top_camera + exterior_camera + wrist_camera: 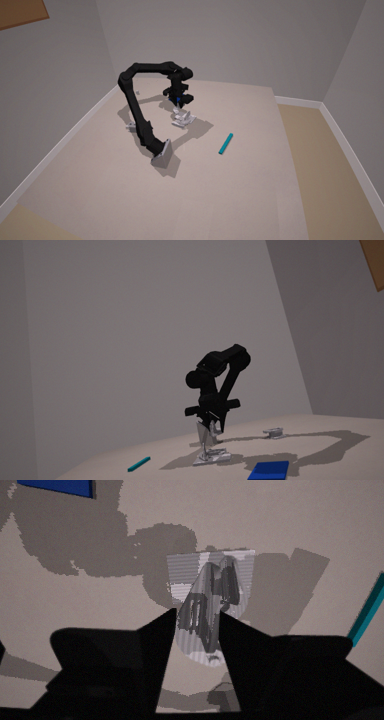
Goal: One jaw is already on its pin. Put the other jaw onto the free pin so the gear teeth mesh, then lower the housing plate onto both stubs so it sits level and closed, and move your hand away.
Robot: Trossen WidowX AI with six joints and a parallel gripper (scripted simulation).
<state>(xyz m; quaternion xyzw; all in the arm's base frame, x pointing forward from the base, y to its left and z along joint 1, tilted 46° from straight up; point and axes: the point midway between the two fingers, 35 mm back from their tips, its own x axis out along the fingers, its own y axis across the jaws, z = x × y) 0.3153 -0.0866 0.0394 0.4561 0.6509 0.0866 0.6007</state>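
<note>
My gripper is shut on a pale grey jaw. It holds the jaw above the white base, with a gap under it in the exterior view. The other jaw stands on the base, beside the held one in the wrist view. The pins and the gear teeth are too small or hidden to make out. The pale housing plate rests on a small support away from the base.
A blue block lies on the table beyond the base in the top view. A teal bar lies off to one side. A small pale object is near the back left. The arm's base stands in front.
</note>
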